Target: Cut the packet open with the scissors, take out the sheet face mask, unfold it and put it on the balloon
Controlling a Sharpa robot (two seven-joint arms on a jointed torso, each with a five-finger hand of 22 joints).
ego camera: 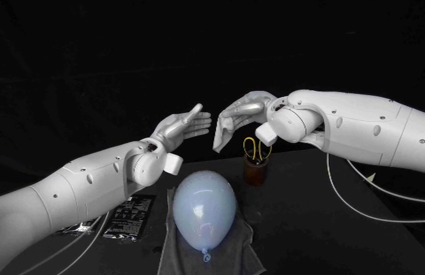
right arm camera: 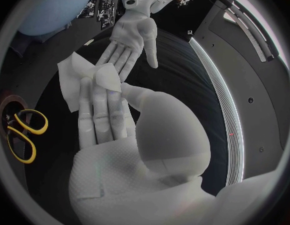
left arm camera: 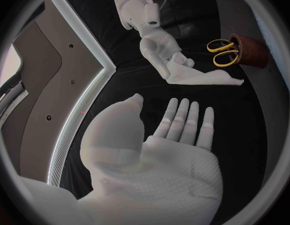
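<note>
My right hand [ego camera: 245, 110] is raised above the table's middle and holds a folded white sheet mask [ego camera: 222, 135] that hangs from its fingers. In the right wrist view the mask [right arm camera: 77, 81] lies across the fingertips [right arm camera: 101, 92] of that hand. My left hand [ego camera: 183, 126] hovers just left of it, palm towards me and fingers spread, holding nothing; it stays a little apart from the mask. In the left wrist view the left hand [left arm camera: 172, 135] faces the right hand [left arm camera: 158, 52] and the mask [left arm camera: 204, 77]. The pale blue balloon [ego camera: 204, 204] lies on the table below both hands. Yellow-handled scissors [ego camera: 257, 150] stand in a brown cup [ego camera: 256, 172].
A grey cloth [ego camera: 182, 250] lies under the balloon near the front edge. A black printed packet [ego camera: 129, 216] lies flat at the left, with a silvery piece [ego camera: 75, 229] beside it. White cables [ego camera: 363, 204] trail over the table at the right.
</note>
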